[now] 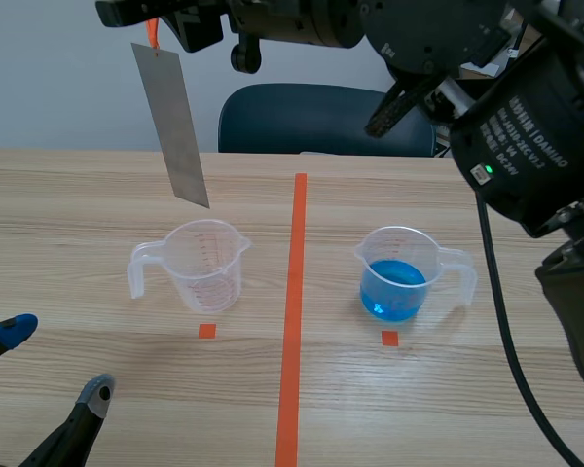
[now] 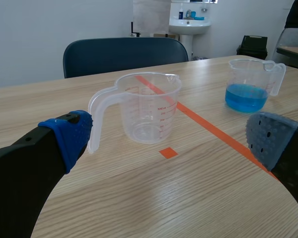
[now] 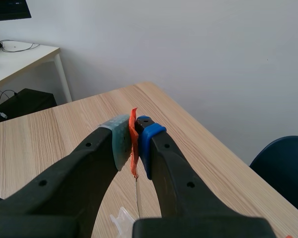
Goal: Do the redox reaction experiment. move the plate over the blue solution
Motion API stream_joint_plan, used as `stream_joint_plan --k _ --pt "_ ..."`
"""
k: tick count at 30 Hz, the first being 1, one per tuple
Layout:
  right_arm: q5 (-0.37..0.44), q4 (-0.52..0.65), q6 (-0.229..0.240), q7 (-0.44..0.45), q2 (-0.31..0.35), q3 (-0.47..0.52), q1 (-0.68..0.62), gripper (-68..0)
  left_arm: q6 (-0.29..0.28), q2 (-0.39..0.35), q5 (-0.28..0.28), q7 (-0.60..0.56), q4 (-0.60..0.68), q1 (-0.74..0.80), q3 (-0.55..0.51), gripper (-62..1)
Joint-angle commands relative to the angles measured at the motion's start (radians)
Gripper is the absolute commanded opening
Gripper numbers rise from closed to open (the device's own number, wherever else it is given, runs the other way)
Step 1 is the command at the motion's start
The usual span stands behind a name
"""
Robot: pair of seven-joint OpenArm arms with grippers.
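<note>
Pinching orange tab (image 3: 133, 144), plate (image 1: 172, 126) whole scene-only

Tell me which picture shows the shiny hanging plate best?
The scene view: the whole grey plate hangs in the air there, top to bottom. The right wrist view shows only its thin edge and its orange tab, pinched in the right gripper. The left wrist view shows only its lower part, at the top edge.
</note>
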Motion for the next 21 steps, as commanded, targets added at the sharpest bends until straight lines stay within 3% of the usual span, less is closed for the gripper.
stream_joint_plan --k 1,21 --pt "0.011 0.014 0.0 0.015 -0.001 0.013 0.023 -64.2 -0.005 0.007 -0.003 -0.014 0.018 -0.003 -0.008 1.4" --pt "0.011 0.014 0.0 -0.001 0.0 0.013 0.023 -64.2 -0.005 0.007 -0.003 -0.014 0.018 -0.003 -0.008 1.4"
